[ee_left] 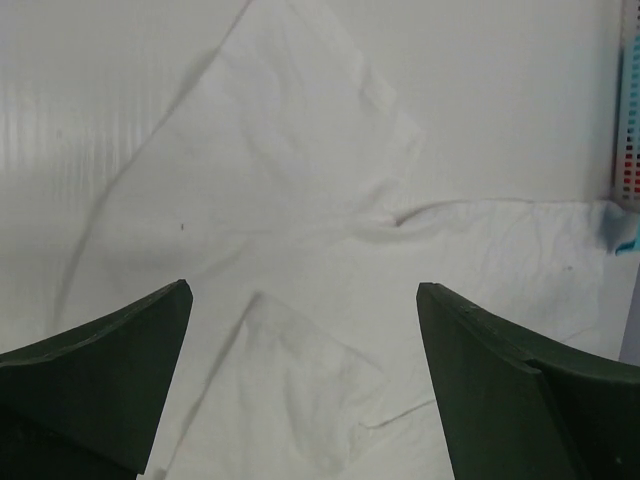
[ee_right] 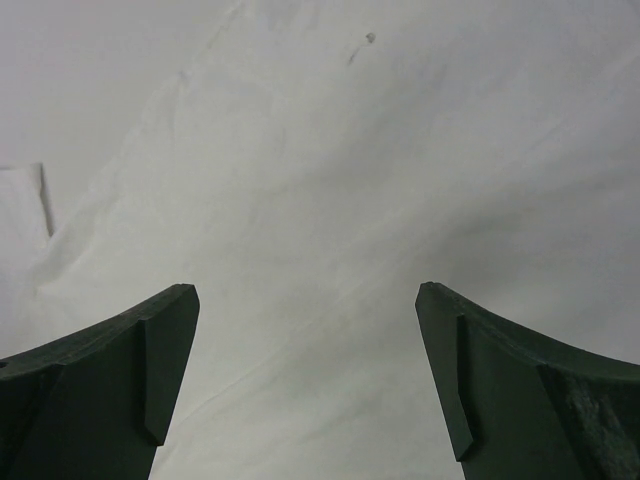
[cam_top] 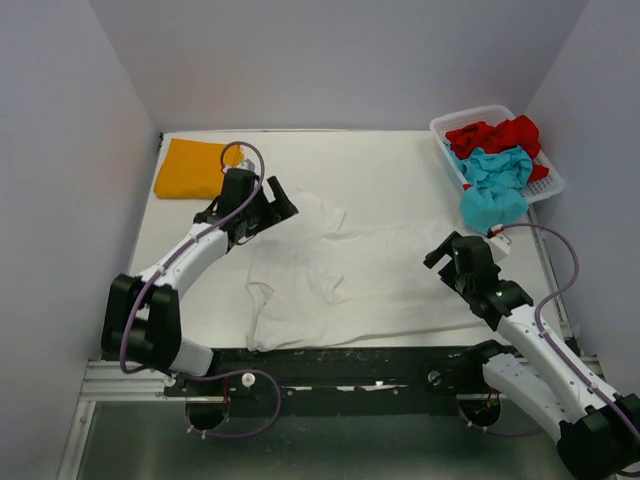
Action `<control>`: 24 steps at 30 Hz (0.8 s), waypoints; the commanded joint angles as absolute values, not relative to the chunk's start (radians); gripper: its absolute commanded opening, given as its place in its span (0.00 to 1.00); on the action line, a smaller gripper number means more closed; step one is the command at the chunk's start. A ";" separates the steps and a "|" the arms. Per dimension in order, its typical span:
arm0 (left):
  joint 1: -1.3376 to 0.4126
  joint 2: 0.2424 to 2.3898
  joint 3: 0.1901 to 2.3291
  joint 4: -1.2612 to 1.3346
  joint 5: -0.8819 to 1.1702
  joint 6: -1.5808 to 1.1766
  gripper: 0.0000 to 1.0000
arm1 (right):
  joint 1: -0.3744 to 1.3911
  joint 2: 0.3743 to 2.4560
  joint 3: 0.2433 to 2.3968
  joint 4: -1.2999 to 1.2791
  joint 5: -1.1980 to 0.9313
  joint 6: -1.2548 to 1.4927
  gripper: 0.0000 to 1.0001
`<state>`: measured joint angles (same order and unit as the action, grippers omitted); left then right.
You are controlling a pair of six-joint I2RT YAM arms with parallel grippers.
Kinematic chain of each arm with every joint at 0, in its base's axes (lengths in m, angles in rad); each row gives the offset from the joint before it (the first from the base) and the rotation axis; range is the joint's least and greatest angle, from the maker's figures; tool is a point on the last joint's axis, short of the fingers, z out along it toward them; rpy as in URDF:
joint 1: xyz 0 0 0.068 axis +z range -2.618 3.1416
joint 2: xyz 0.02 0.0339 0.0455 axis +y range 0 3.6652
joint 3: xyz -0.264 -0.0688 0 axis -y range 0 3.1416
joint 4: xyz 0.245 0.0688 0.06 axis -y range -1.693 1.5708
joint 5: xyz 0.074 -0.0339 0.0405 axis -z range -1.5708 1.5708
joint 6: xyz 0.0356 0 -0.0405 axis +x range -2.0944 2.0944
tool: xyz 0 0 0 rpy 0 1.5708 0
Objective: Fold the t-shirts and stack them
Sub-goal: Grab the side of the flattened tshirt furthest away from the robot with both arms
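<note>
A white t-shirt (cam_top: 340,275) lies spread and wrinkled across the middle of the table, also filling the left wrist view (ee_left: 300,230) and the right wrist view (ee_right: 330,180). A folded orange-yellow t-shirt (cam_top: 192,168) lies at the far left corner. Red (cam_top: 495,135) and teal (cam_top: 495,185) t-shirts are heaped in the basket. My left gripper (cam_top: 278,203) is open and empty over the white shirt's far left part (ee_left: 303,300). My right gripper (cam_top: 448,252) is open and empty at the shirt's right end (ee_right: 305,300).
A white lattice basket (cam_top: 548,178) stands at the far right corner, the teal shirt spilling over its near rim. Its edge shows at the right of the left wrist view (ee_left: 628,110). Grey walls close in the table on three sides.
</note>
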<state>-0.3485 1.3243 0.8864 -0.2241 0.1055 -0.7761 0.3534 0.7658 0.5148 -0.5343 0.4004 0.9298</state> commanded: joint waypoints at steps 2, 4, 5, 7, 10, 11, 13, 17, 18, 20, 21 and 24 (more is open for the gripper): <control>-0.227 1.659 1.173 -0.186 0.256 -0.658 0.99 | 0.351 0.815 0.505 -0.366 0.368 0.813 1.00; -0.205 1.777 1.282 -0.228 0.286 -0.662 0.99 | 0.351 0.829 0.512 -0.360 0.375 0.802 1.00; -0.197 1.833 1.337 -0.236 0.307 -0.665 0.99 | 0.351 0.834 0.512 -0.358 0.376 0.801 1.00; -0.189 1.918 1.410 -0.257 0.327 -0.695 0.98 | 0.351 0.839 0.509 -0.349 0.383 0.793 1.00; -0.186 2.007 1.491 -0.274 0.371 -0.724 0.99 | 0.351 0.836 0.507 -0.348 0.395 0.783 1.00; -0.186 2.033 1.515 -0.283 0.372 -0.732 0.98 | 0.351 0.835 0.504 -0.349 0.403 0.783 1.00; -0.184 2.071 1.544 -0.281 0.359 -0.755 0.99 | 0.352 0.831 0.498 -0.349 0.413 0.784 1.00; -0.186 2.155 1.648 -0.339 0.313 -0.773 0.99 | 0.351 0.823 0.493 -0.351 0.427 0.784 1.00; -0.186 2.176 1.688 -0.371 0.314 -0.770 0.99 | 0.351 0.821 0.494 -0.351 0.432 0.784 1.00; -0.190 2.198 1.735 -0.410 0.291 -0.773 0.99 | 0.351 0.820 0.495 -0.352 0.443 0.785 1.00; -0.190 2.210 1.759 -0.433 0.292 -0.776 0.99 | 0.351 0.823 0.494 -0.351 0.448 0.785 1.00; -0.192 2.266 1.872 -0.547 0.332 -0.760 0.99 | 0.351 0.833 0.503 -0.348 0.453 0.786 1.00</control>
<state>-0.1856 2.2047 1.7355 -0.3855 0.3111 -0.7635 0.3534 0.8303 0.5053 -0.3656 0.4061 0.7956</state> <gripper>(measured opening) 0.983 0.998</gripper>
